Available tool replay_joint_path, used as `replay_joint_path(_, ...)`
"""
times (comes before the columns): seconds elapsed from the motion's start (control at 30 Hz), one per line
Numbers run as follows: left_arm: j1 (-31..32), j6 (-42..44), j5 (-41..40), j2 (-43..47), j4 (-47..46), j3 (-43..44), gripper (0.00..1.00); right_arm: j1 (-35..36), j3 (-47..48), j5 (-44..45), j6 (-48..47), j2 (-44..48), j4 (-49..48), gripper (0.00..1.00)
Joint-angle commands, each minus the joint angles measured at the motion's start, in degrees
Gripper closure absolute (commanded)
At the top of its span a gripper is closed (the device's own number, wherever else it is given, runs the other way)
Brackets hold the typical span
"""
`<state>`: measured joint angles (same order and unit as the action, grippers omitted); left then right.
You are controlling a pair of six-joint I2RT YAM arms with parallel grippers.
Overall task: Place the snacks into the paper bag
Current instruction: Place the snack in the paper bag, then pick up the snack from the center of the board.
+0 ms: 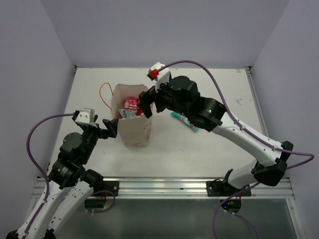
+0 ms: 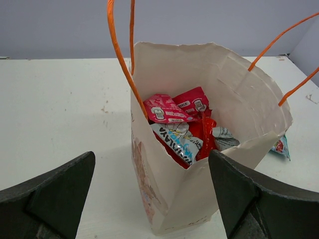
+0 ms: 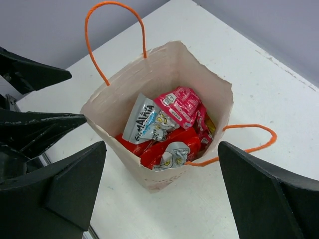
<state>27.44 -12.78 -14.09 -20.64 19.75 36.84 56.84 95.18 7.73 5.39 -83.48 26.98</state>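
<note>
The paper bag point(image 1: 133, 131) stands mid desk point(image 1: 174, 154), snacks point(image 3: 164, 129) piled inside. Right jaws hang wide over its mouth, holding nothing; left jaws wide too, just beside the bag. One teal packet point(image 1: 185, 121) lies on the desk nearby. I'd lift the right arm point(image 1: 234, 130) straight up, w/o tipping the bag, then go get it. Packet's partly under the arm; can't count the pile, pkts overlap.

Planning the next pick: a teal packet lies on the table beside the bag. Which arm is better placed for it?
Likely right. The teal plastic packet lies right of the cream paper bag, beside the right arm; the right hand is open. The left hand is across the bag from it.
</note>
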Motion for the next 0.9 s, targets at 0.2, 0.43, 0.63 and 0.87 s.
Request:
replay_joint_path(0.2, -0.1, 1.0, 0.4, 0.0, -2.5, -0.2, 0.00, -1.4, -4.4, 12.3, 2.0, 7.4, 1.7, 0.01)
replay_joint_path(0.43, -0.1, 1.0, 0.2, 0.3, -2.6, -0.2, 0.00, -11.3, -10.4, 9.9, 5.9, 11.9, 3.4, 0.02)
replay_joint_path(0.63, -0.1, 1.0, 0.3, 0.0, -2.6, -0.2, 0.00, -20.0, -17.8, 9.3, 7.5, 13.8, 1.0, 0.02)
replay_joint_path(0.87, -0.1, 0.9, 0.1, 0.2, -2.6, -0.3, 0.00, -29.1, -24.4, 3.9, 9.8, 11.6, -1.9, 0.03)
